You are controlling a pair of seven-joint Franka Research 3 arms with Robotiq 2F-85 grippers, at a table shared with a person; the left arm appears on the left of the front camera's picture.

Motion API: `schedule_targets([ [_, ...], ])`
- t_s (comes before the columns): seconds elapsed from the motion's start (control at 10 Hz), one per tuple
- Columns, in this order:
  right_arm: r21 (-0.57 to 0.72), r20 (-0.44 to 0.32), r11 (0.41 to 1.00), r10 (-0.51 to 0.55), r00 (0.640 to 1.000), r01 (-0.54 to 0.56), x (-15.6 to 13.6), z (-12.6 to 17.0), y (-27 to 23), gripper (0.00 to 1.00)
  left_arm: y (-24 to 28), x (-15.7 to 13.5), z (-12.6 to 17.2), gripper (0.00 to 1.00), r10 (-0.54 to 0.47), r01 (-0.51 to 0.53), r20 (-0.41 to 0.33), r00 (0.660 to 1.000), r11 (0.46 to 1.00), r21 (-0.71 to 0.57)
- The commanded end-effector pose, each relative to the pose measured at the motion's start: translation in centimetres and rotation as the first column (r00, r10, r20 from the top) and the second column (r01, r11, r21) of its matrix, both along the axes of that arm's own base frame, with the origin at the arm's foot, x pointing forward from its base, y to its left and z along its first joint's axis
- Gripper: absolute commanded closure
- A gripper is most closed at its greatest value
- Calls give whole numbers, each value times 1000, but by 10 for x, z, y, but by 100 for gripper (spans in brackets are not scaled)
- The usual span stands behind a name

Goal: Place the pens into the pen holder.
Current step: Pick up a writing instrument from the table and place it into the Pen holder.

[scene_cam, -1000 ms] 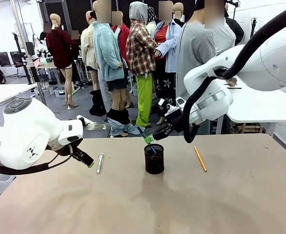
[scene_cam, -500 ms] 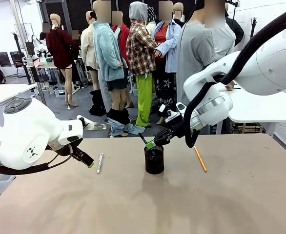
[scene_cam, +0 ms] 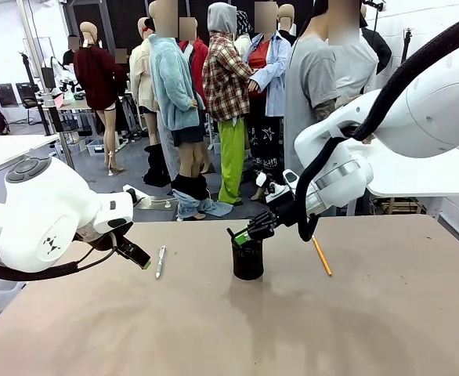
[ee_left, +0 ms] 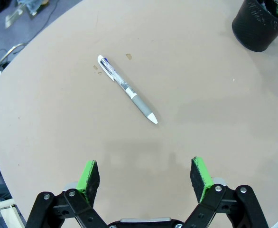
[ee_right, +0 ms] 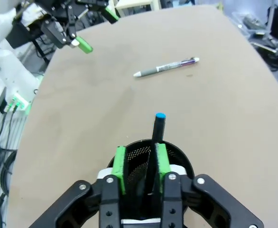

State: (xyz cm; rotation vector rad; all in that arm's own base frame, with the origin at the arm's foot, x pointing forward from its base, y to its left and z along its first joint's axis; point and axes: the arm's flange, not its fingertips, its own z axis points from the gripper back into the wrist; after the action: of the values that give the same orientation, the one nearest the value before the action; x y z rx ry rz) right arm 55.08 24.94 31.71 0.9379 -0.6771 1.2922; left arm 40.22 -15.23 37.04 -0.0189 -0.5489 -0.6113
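A robotics lab: white robot arms (scene_cam: 45, 223) at a worktable (scene_cam: 214, 329).

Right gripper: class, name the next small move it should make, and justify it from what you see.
Probably open the jaws. The right gripper is opening around the dark pen, whose lower end sits inside the pen holder, so releasing should let it drop in.

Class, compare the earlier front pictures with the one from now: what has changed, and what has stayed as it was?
The right gripper has come down toward the holder, pushing the dark pen it gripped deeper inside. The open left gripper, the white pen, the pencil and the holder stayed put.
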Motion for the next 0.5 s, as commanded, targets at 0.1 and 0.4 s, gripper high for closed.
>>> schedule_targets([
  [0.1, 53, 40, 997, -60, 997, 58, -8, 12, -15, 38, 2, 0, 1, 0, 3, -3, 1, 1000, 1000, -3],
  [0.4, 0, 139, 984, -175, 975, 177, -12, 64, -50, 38, 2, 0, 1, 0, 3, -3, 1, 1000, 1000, -3],
])
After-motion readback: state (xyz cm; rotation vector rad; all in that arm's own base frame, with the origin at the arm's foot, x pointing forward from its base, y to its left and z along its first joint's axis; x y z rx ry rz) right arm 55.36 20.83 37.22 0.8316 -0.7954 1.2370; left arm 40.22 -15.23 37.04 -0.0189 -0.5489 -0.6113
